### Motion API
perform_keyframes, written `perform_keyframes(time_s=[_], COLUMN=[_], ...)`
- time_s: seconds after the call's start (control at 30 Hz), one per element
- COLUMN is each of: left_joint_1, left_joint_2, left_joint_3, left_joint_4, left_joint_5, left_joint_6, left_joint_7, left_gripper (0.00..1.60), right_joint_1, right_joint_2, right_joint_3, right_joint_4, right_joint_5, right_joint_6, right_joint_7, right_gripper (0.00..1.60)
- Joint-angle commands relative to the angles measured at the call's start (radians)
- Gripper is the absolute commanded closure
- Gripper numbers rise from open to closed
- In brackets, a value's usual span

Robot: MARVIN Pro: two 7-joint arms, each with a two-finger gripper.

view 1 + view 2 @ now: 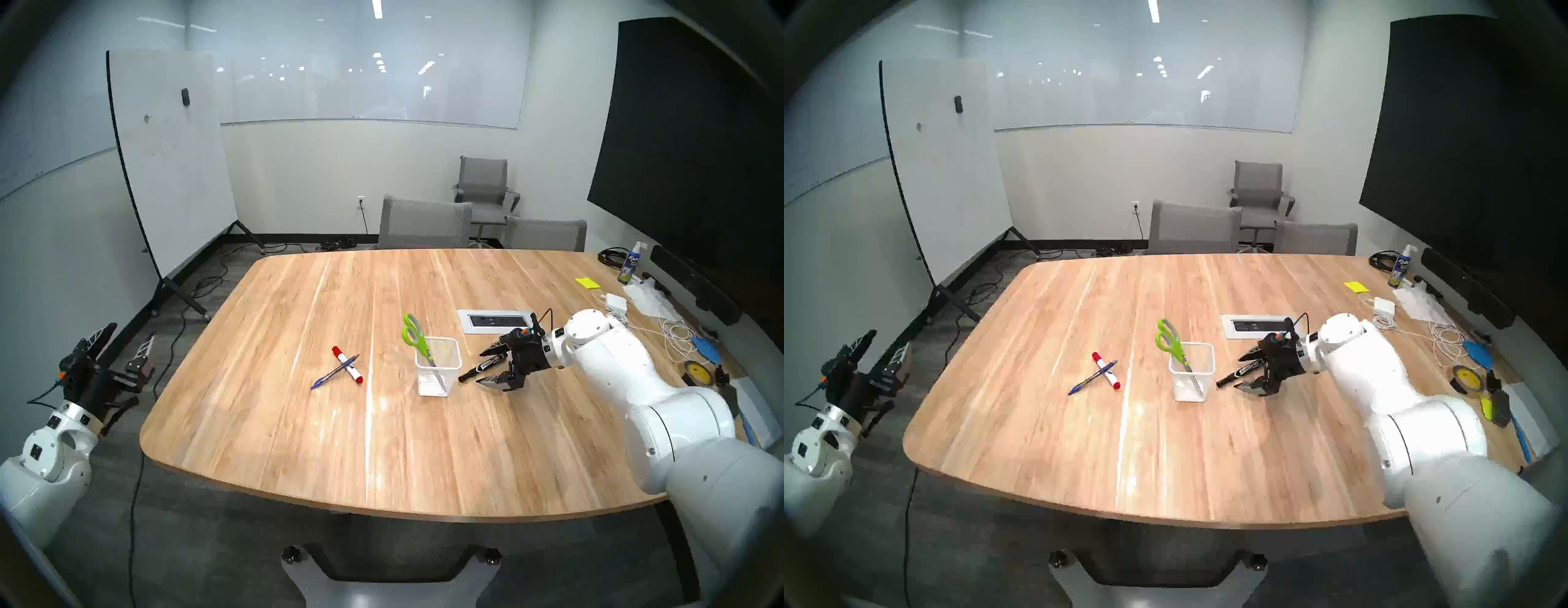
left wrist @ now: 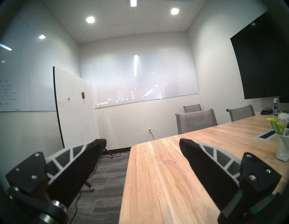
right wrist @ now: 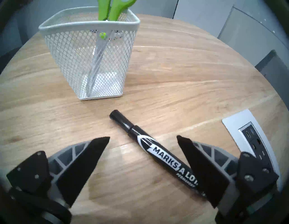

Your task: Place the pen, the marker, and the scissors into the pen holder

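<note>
Our green scissors stand blades-down in the white mesh pen holder on the wooden table, and the black marker lies flat just beside it, between the spread fingers of our right gripper, which holds nothing. The blue pen lies crossed over a white marker with red ends, off to the holder's left. Our left gripper hangs wide open and empty by the table's edge.
</note>
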Motion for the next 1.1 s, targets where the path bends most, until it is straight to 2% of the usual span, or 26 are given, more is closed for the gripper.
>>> perform_keyframes(time_s=[0.0,0.53,0.83,0.97,1.07], left_joint_1=[0.002,0.001,0.000,0.001,0.002], left_joint_2=[-0.001,-0.001,-0.001,-0.001,-0.001], left_joint_3=[-0.016,-0.015,-0.015,-0.015,-0.016], left_joint_4=[-0.006,-0.005,-0.005,-0.005,-0.006], left_joint_5=[-0.002,-0.001,-0.001,-0.002,-0.002], left_joint_6=[-0.002,-0.002,-0.002,-0.002,-0.002], left_joint_7=[0.000,0.000,0.000,0.000,0.000], left_gripper=[0.00,0.00,0.00,0.00,0.00], right_joint_1=[-0.044,-0.008,0.064,0.080,0.071], right_joint_2=[0.032,0.004,-0.013,-0.010,-0.004], right_joint_3=[0.021,0.030,0.011,0.000,0.003], right_joint_4=[-0.087,-0.016,0.113,0.151,0.146], right_joint_5=[0.009,-0.016,-0.061,-0.070,-0.065], right_joint_6=[0.041,0.059,0.058,0.033,0.022], right_joint_7=[-0.014,-0.116,-0.183,-0.162,-0.138], right_gripper=[0.00,0.00,0.00,0.00,0.00])
